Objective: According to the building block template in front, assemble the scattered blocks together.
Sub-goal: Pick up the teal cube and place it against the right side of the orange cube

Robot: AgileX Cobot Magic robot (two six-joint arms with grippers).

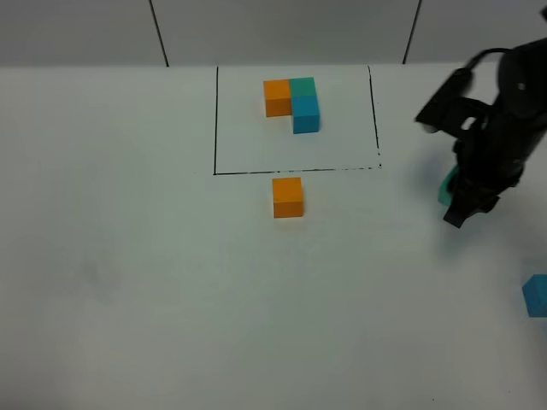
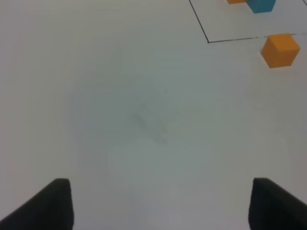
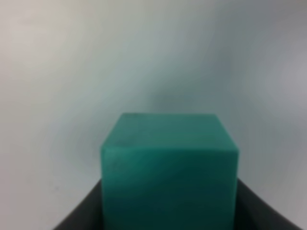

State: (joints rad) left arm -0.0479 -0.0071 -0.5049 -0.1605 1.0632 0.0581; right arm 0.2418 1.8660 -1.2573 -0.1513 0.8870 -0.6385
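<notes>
The building block template is an L of orange, teal-green and sky-blue cubes inside a thin black drawn rectangle at the back of the table. Of the scattered blocks, the orange cube sits just in front of that rectangle. The sky-blue cube lies at the far right edge. My right gripper is shut on the teal-green cube, to the right of the rectangle. My left gripper stands open over bare table with nothing between its fingers.
The white table stretches wide on the left and at the front. A grey back wall with dark seams runs behind it. In the left wrist view the rectangle's near corner and part of the template's sky-blue cube show.
</notes>
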